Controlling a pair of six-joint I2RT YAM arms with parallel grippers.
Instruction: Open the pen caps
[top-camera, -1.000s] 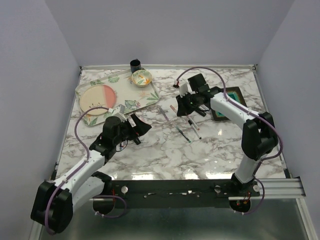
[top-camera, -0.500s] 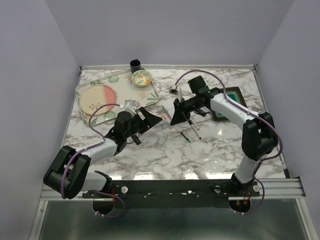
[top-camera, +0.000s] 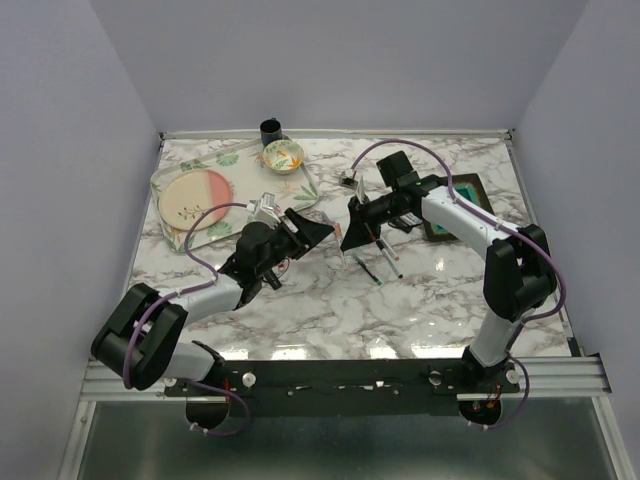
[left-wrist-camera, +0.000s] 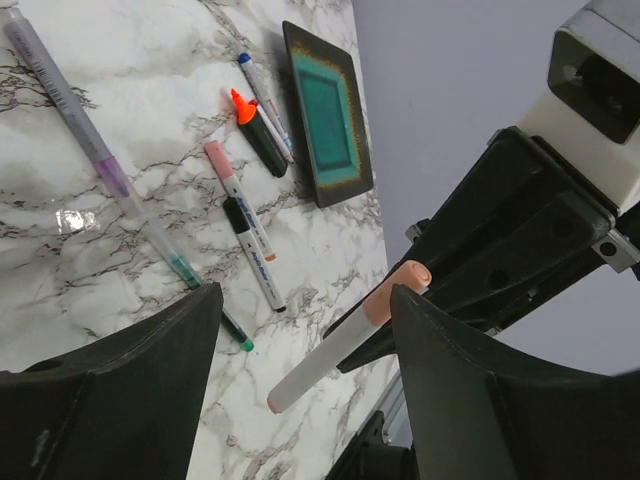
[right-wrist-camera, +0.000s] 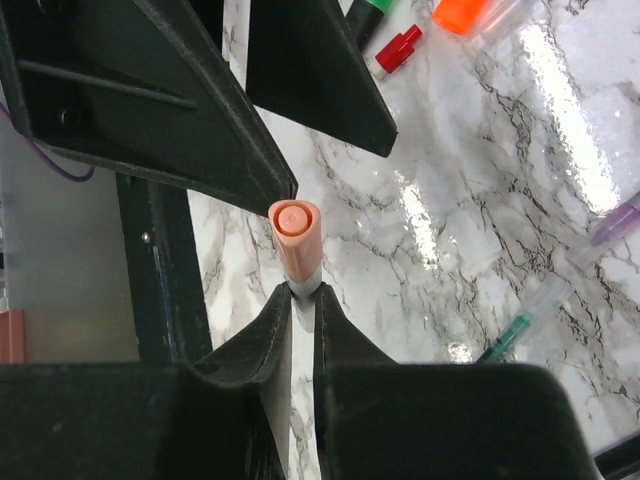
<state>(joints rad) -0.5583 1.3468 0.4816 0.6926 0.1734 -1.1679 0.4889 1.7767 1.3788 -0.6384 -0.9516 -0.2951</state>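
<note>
Pink cap (left-wrist-camera: 400, 290) by spread left jaws; right jaws pinching its pen (left-wrist-camera: 318, 366); pens (left-wrist-camera: 250, 238) beneath

A tray (top-camera: 300, 190) lies at the back left of the counter (top-camera: 300, 310). It carries a plate (top-camera: 193, 198), with a bowl (top-camera: 283, 155) at its far right corner and a cup (top-camera: 270, 129) just behind that. A dish (left-wrist-camera: 325, 110) lies at the right, partly under the right arm. Loose pens (left-wrist-camera: 246, 226) lie on the counter just left of the dish. Left of them the right hand (top-camera: 351, 238) pinches a held pen (left-wrist-camera: 320, 360), whose cap (right-wrist-camera: 296, 232) reaches close to the tip of one of the parted fingers of the left hand (top-camera: 316, 233).
</note>
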